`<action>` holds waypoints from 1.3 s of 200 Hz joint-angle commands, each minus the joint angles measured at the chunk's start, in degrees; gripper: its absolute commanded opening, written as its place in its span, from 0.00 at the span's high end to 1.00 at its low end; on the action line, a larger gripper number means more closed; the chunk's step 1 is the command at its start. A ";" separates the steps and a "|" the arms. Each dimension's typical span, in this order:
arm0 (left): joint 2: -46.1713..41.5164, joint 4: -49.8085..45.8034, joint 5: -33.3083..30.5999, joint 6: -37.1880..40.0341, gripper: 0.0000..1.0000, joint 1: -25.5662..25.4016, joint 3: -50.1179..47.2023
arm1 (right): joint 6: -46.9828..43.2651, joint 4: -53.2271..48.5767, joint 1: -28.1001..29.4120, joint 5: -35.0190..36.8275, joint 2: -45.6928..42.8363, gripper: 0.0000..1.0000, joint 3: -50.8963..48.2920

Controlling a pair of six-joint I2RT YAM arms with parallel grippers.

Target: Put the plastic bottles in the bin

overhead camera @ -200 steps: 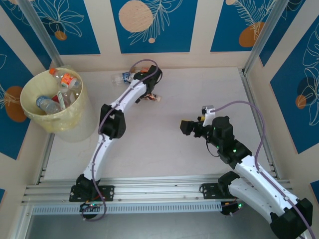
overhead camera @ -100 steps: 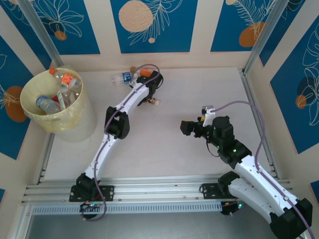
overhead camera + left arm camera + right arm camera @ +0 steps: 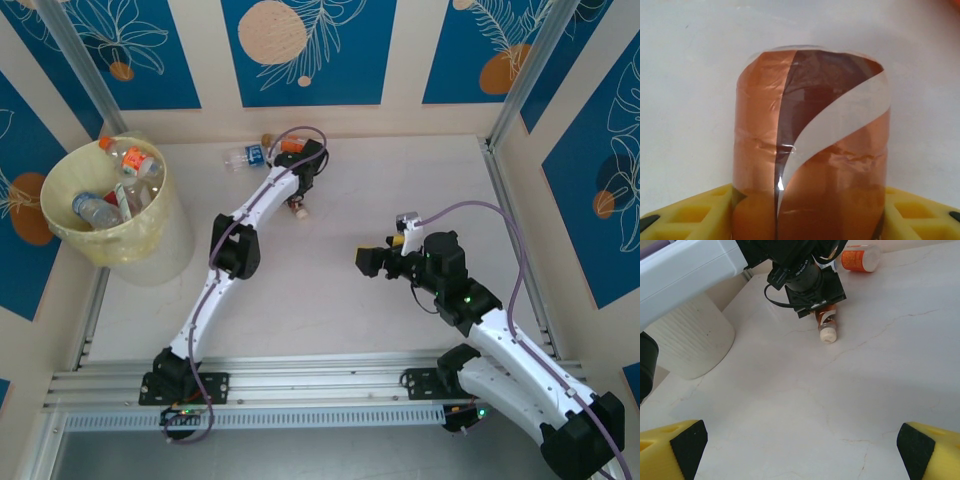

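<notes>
A small plastic bottle with a brown-orange label [image 3: 810,125] lies on the table at the back, its pale cap [image 3: 828,335] pointing toward the near edge. My left gripper [image 3: 807,212] is shut on it, the yellow fingers [image 3: 690,215] pressing both sides. From above, the left gripper [image 3: 298,192] stands over the bottle [image 3: 297,209]. Two more bottles lie by the back wall, one blue-labelled [image 3: 243,157] and one orange-labelled [image 3: 290,146]. The pale-yellow bin [image 3: 160,235] stands at the far left with several bottles [image 3: 128,165] inside. My right gripper [image 3: 800,440] is open over bare table.
The back wall runs just behind the two loose bottles. The orange-labelled bottle [image 3: 860,257] lies right behind the left wrist. The bin's ribbed side [image 3: 690,340] shows at the left of the right wrist view. The right gripper [image 3: 366,261] hovers mid-table.
My left gripper has closed from wide open onto the brown-labelled bottle, which turned so its cap points to the near edge. The right gripper has shifted slightly left.
</notes>
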 commanded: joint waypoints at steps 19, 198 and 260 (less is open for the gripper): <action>-6.42 7.26 3.74 10.37 0.56 -1.59 1.69 | -1.76 1.71 -0.25 0.11 0.02 0.00 -0.20; -45.53 12.03 9.79 34.02 0.55 -1.39 -17.60 | -3.33 19.44 -0.69 -6.54 21.47 0.01 6.39; -72.59 21.28 7.18 45.08 0.52 8.69 -40.95 | -4.76 20.13 -0.69 -8.06 26.05 0.00 9.45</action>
